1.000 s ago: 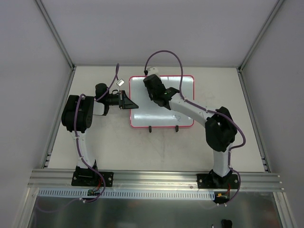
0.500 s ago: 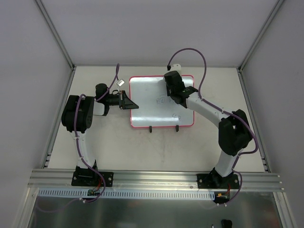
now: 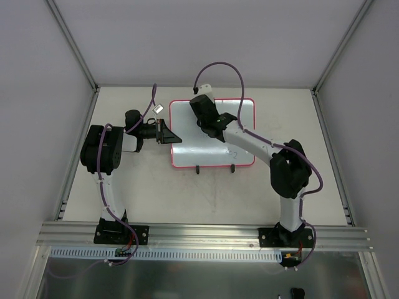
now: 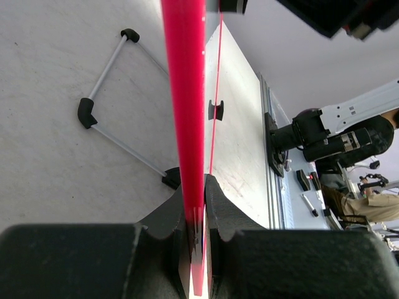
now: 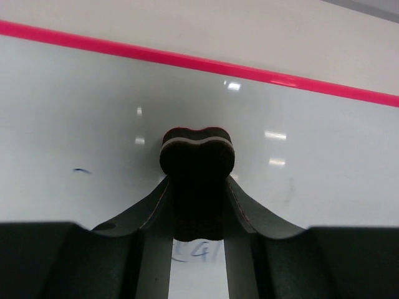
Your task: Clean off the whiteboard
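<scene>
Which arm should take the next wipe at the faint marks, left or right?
Right. The right gripper is shut on the small black-and-red bone-shaped eraser over the glossy white pink-framed whiteboard, with faint blue marks beside it. The left gripper is clamped on the board's frame edge.
</scene>
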